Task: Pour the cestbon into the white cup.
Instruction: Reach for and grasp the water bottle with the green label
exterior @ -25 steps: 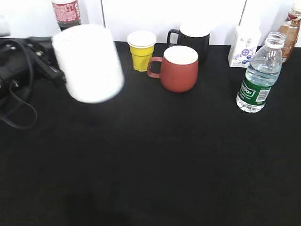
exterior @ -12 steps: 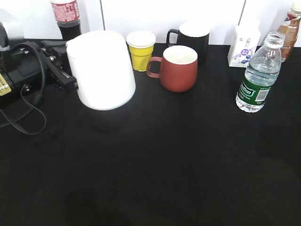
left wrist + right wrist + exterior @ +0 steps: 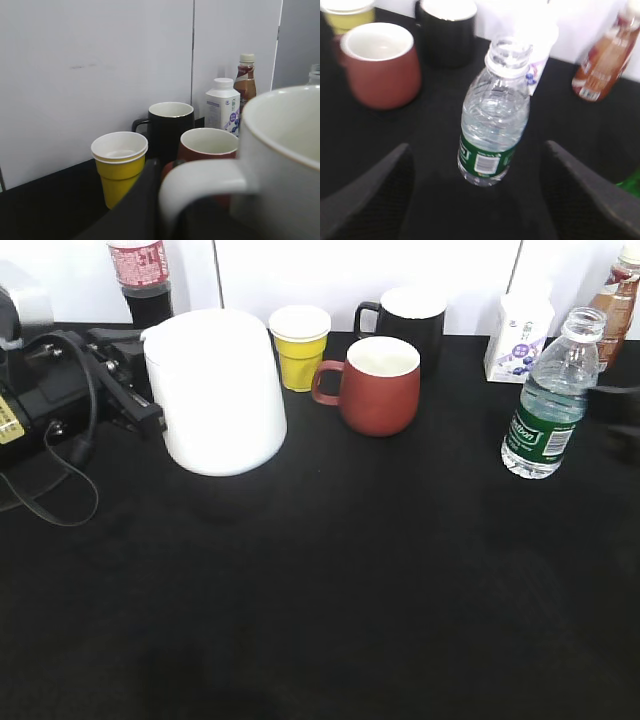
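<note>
The white cup [image 3: 215, 390] is upright at the left of the black table, its handle toward my left gripper [image 3: 135, 390]. That gripper is shut on the handle [image 3: 200, 182]; I cannot tell if the cup's base touches the table. The cestbon [image 3: 548, 400], uncapped and part full, stands at the right. In the right wrist view the bottle [image 3: 492, 125] stands between the spread fingers of my open right gripper [image 3: 476, 146], untouched. Only a dark edge of that gripper [image 3: 620, 408] shows in the exterior view.
A yellow cup [image 3: 301, 345], a red-brown mug [image 3: 380, 385] and a black mug [image 3: 410, 320] stand at the back middle. A small white carton [image 3: 520, 335] and a brown drink bottle [image 3: 620, 300] stand behind the cestbon. A cola bottle [image 3: 142, 275] is at the back left.
The white cup has moved right with my left gripper, then settled and barely shifted. My right gripper has come into view at the right edge beside the cestbon.
</note>
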`<act>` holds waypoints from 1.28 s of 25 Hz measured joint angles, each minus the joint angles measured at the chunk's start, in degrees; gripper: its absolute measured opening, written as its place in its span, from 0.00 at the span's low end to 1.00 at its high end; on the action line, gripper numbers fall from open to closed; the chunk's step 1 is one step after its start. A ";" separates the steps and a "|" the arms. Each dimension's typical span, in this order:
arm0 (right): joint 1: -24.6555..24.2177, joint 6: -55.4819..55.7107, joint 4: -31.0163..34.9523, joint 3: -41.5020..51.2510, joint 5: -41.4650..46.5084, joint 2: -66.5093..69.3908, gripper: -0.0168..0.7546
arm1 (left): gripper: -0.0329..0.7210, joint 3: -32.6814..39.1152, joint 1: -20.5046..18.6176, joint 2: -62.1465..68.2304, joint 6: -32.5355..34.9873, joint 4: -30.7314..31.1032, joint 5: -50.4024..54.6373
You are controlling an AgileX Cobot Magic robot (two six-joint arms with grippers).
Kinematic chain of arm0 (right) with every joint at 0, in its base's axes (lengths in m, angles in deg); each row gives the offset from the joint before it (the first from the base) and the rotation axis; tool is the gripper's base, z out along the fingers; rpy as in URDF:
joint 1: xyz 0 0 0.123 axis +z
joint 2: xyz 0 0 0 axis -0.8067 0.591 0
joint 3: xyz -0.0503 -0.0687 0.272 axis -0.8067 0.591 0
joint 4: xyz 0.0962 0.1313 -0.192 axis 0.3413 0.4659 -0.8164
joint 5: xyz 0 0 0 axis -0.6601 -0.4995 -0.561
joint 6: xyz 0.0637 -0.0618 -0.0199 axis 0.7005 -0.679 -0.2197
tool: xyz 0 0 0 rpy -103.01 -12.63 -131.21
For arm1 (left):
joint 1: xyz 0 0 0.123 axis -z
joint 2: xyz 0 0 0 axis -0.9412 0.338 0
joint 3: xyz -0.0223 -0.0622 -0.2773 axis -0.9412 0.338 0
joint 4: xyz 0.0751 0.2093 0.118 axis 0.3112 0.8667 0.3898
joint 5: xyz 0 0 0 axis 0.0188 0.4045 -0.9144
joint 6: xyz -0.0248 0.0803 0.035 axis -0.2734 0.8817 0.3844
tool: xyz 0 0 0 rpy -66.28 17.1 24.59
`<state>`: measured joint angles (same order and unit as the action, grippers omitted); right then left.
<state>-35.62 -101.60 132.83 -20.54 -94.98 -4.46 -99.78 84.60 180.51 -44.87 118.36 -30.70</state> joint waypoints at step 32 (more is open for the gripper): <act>6.29 53.53 -26.49 -3.49 -55.44 50.55 0.86 | 0.10 0.00 0.00 0.00 -0.04 -0.11 1.64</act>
<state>-29.32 -48.07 106.35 -24.04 -150.42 46.08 -99.78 84.60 180.51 -44.91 118.24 -29.06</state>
